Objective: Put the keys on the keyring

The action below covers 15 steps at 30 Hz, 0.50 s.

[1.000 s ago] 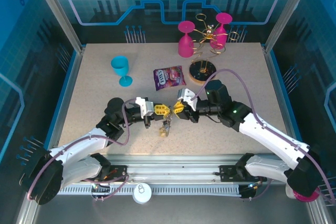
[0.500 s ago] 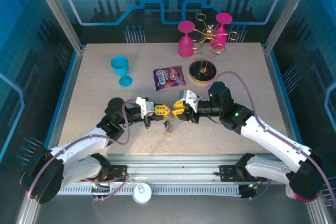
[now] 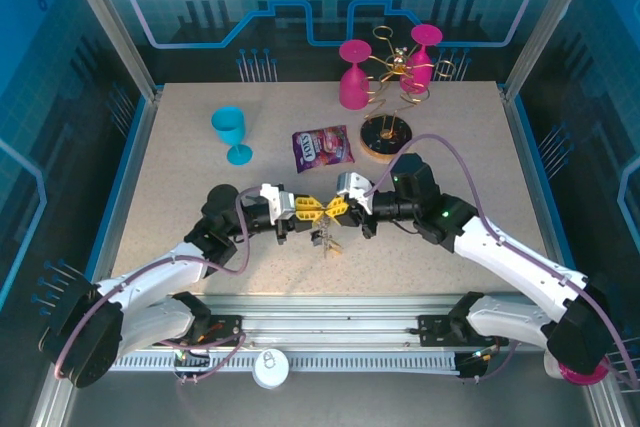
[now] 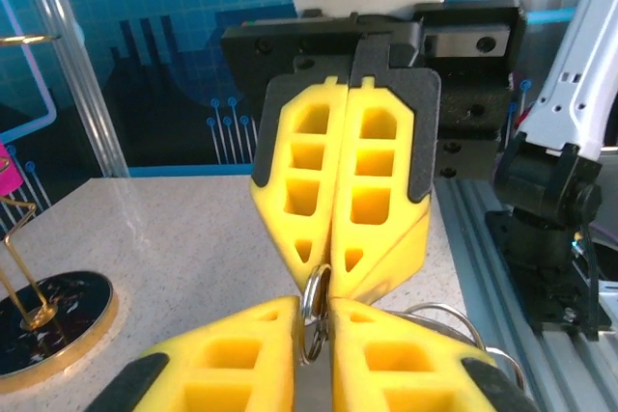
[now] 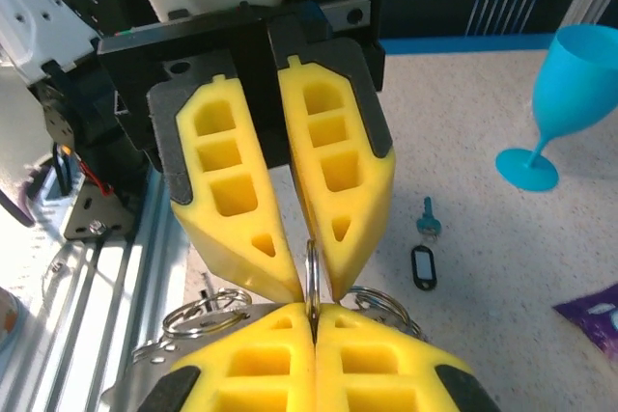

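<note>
My two grippers meet tip to tip a little above the table's front middle. The right gripper [image 3: 334, 209] [image 5: 311, 308] is shut on a thin grey metal keyring [image 5: 311, 272] [image 4: 315, 308], which stands edge-on between its yellow pads. The left gripper [image 3: 312, 209] [image 4: 314, 314] faces it with its jaws a little apart, and the same ring stands loose in that gap. More rings and small keys [image 3: 327, 240] hang in a bunch under the fingertips. A blue key [image 5: 428, 217] with a black tag [image 5: 422, 265] lies on the table.
A blue goblet [image 3: 230, 132] stands at the back left and a purple snack packet [image 3: 321, 146] behind the grippers. The round wooden base [image 3: 385, 135], gold wire rack [image 3: 400, 72] and pink goblet [image 3: 353, 72] stand at the back. The metal rail [image 3: 330, 312] runs along the near edge.
The right gripper has closed on the ring. The left gripper's jaws have parted slightly. The hanging bunch has shifted a little to the right.
</note>
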### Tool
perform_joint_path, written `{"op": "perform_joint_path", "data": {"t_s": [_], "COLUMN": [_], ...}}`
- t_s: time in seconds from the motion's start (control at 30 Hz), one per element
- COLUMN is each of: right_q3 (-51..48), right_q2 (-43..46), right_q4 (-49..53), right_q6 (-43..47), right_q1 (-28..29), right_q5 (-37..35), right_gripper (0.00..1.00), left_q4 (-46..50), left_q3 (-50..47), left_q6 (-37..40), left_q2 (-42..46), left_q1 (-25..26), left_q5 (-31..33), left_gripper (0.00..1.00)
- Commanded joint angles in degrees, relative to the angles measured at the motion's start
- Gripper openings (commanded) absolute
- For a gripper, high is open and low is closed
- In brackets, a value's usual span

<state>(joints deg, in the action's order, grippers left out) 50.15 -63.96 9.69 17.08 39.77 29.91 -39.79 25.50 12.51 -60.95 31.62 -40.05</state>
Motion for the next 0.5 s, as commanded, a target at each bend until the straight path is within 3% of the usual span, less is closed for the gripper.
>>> {"op": "perform_joint_path", "data": {"t_s": [0.0,0.23,0.47], "right_q3": [5.6,13.4,17.2], "right_q2": [-1.0,-5.4,-8.3], "right_q4": [9.4,22.6,24.0], "right_q6": [6.5,14.2,14.8], "right_q1": [0.7,2.7,4.7], "right_q5": [-4.6,-11.9,-11.9], "right_gripper": [0.0,0.0,0.0], "left_q4": [9.4,20.1,22.6], "left_q3": [3.8,7.2,8.5], "left_q6": [6.5,11.9,12.3], "left_q2": [1.8,1.3,0.1], "left_q1": [0.3,0.4,0.4], "left_q5": [4.1,6.9,5.7], "left_gripper": [0.19,0.22,0.21]}}
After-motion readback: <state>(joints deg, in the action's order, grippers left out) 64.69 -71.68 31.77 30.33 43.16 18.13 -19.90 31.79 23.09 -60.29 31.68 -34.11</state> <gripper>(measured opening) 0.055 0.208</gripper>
